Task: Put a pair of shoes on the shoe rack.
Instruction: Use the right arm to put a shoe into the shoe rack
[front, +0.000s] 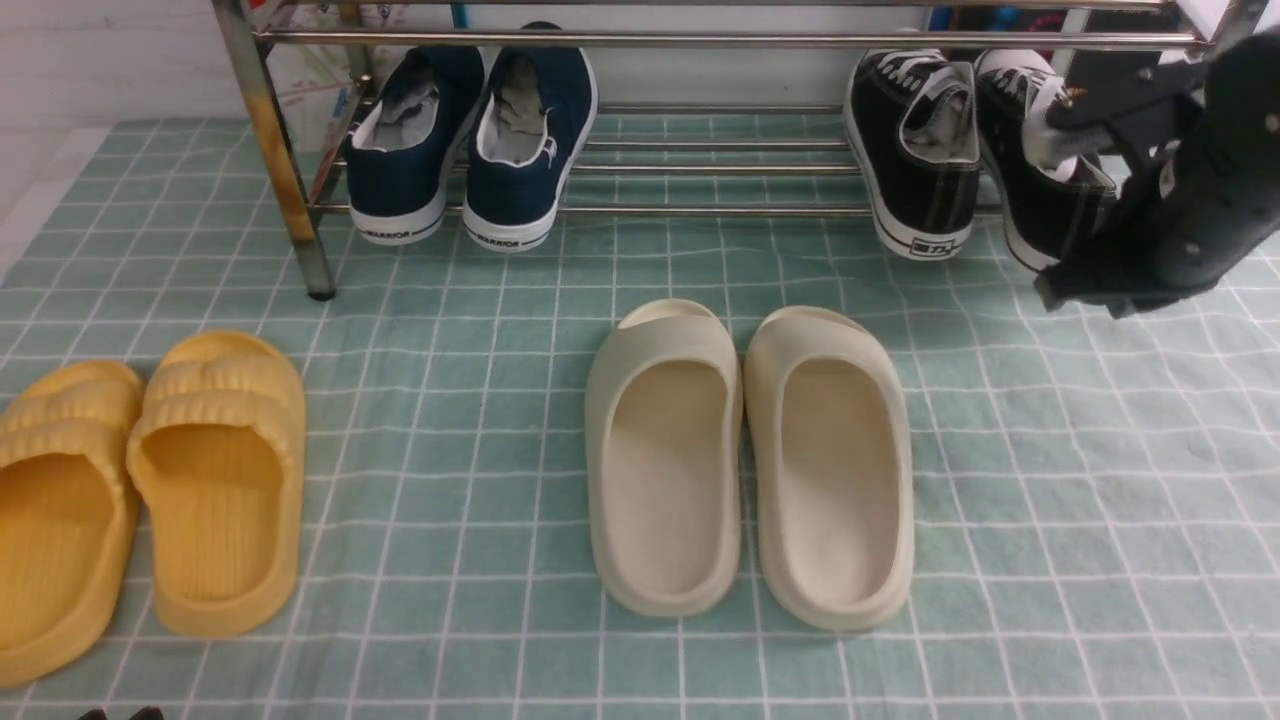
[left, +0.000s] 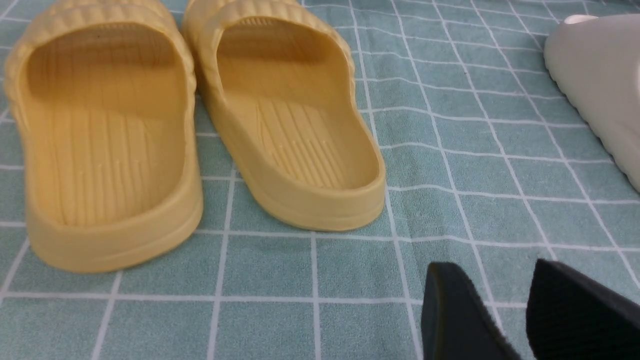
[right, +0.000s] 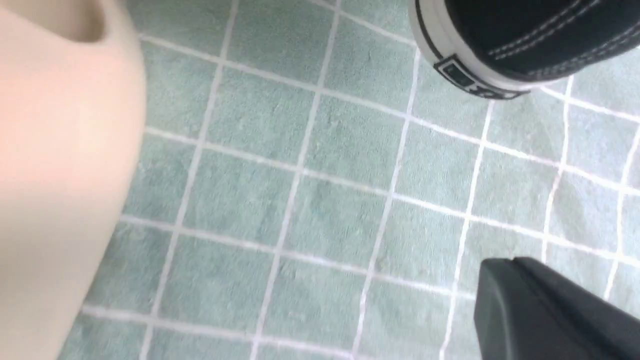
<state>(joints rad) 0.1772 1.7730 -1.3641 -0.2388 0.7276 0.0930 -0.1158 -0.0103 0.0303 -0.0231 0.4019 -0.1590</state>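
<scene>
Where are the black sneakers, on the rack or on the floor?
On the rack. The black sneakers sit on the shoe rack's lower bars, heels sticking out over the mat. The right gripper hides part of one.

Counter covered by a pale green cloth (right: 325, 200) with a white grid; the grid lines run slanted across the frame. Cream slide (right: 60, 175), close to the lens and blurred, smooth side wall, part of an opening visible at one end. Heel end of a black canvas sneaker (right: 525, 35): white double stitching, white rubber sole with a thin black stripe, dark heel label, text unreadable. Cannot tell if the heel touches the cloth. Slide and sneaker well apart, bare cloth between. No counter edge or corner in frame. Right gripper (right: 530, 300): both black jaws show, shut together, over bare cloth, apart from both shoes, nothing on them.
</scene>
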